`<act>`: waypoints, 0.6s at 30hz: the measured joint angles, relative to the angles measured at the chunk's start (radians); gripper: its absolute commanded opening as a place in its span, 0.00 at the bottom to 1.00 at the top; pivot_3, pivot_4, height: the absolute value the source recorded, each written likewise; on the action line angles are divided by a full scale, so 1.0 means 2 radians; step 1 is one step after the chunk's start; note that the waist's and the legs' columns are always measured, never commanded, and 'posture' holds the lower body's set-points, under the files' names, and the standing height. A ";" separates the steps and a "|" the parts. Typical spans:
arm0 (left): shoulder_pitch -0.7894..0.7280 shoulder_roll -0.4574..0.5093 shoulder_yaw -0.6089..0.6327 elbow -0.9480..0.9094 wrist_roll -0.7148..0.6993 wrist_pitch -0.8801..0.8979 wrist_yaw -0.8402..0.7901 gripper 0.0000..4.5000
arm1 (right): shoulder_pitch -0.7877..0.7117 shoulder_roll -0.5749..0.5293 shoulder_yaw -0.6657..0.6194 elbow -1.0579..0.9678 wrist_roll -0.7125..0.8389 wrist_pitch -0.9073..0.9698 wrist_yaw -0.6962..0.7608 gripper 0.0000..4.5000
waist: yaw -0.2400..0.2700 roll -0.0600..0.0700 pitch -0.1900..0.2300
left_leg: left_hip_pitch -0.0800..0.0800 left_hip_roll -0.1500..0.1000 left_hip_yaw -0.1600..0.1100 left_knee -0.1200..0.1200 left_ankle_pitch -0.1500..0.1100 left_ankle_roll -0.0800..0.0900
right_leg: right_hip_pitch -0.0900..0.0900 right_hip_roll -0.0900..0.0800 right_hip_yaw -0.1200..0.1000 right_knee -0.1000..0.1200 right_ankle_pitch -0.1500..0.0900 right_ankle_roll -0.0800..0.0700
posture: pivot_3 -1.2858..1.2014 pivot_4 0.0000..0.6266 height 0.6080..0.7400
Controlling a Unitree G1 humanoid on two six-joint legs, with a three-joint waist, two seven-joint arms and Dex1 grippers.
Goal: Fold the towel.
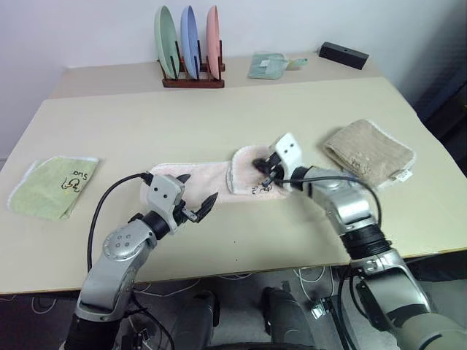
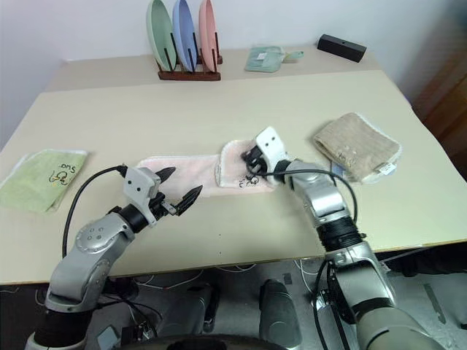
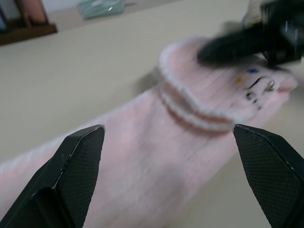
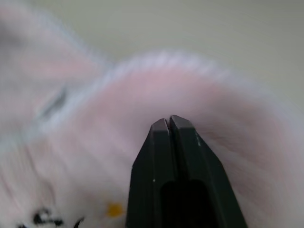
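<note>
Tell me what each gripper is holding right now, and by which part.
Left gripper: open, holding nothing. Right gripper: shut, tips on the folded-over end of the pink towel; no cloth shows between its fingers, so a hold cannot be told.

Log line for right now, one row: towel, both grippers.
towel: flat on table, right end folded over | right gripper: shut, tips over folded end | left gripper: open, empty, hovering by towel's left end

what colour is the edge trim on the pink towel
White, a fuzzy band round the pale pink towel; it shows best in the left wrist view.
</note>
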 measured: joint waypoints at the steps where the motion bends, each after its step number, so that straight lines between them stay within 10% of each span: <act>1: 0.011 -0.005 0.007 -0.003 -0.001 0.002 0.009 0.99 | 0.005 0.000 0.005 0.001 -0.009 -0.015 0.005 0.00 | -0.001 0.000 0.000 | 0.000 0.000 0.000 0.000 0.000 0.000 | 0.000 0.000 0.000 0.000 0.000 0.000 | 0.52 0.24 1.00; 8: 0.080 -0.031 0.043 -0.038 -0.016 0.023 0.047 0.99 | 0.013 0.005 -0.016 -0.005 -0.009 -0.034 0.012 0.06 | -0.001 0.000 0.000 | 0.000 0.000 0.000 0.000 0.000 0.000 | 0.000 0.000 0.000 0.000 0.000 0.000 | 0.52 0.24 1.00; 18: 0.096 -0.168 0.171 -0.071 -0.177 0.153 0.189 1.00 | 0.023 -0.073 -0.027 -0.186 0.037 -0.036 0.146 0.93 | 0.001 -0.001 -0.001 | 0.000 0.001 0.000 0.000 0.000 0.000 | 0.001 0.000 0.000 0.000 0.000 0.000 | 0.52 0.24 1.00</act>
